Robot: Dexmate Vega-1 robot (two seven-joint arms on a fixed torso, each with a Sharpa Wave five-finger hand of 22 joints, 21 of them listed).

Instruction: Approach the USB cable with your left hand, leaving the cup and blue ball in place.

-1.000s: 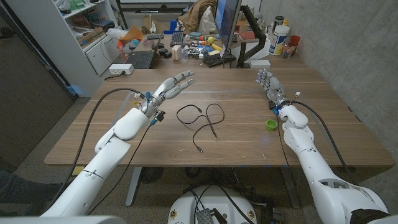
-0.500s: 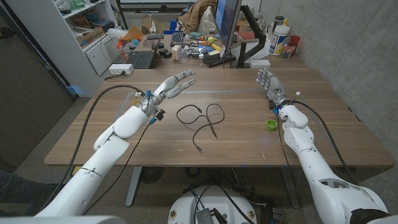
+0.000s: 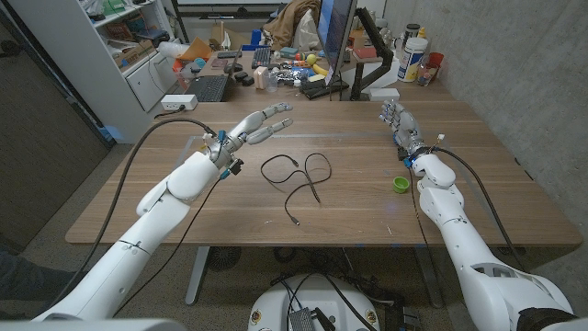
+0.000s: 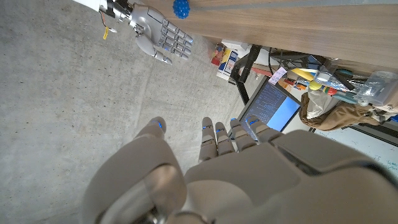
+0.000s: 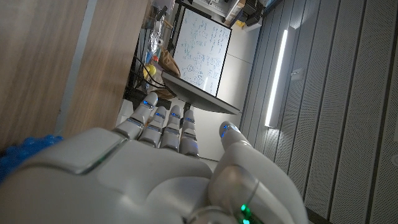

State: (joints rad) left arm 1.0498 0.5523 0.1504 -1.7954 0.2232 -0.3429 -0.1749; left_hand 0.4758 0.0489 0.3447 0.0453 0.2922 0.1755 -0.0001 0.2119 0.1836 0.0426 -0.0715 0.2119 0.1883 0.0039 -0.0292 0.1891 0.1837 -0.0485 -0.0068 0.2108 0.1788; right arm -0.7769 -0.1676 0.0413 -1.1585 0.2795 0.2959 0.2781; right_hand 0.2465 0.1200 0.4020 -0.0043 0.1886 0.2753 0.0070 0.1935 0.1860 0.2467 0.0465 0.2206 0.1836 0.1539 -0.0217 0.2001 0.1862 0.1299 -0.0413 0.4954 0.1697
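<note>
The USB cable is thin and black. It lies loose on the table in curled loops near the middle, with one free end toward the near edge. The blue ball is small and bumpy, resting on the table.

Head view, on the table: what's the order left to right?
Left hand → USB cable → green cup, with the right hand above it at much the same spot across.
</note>
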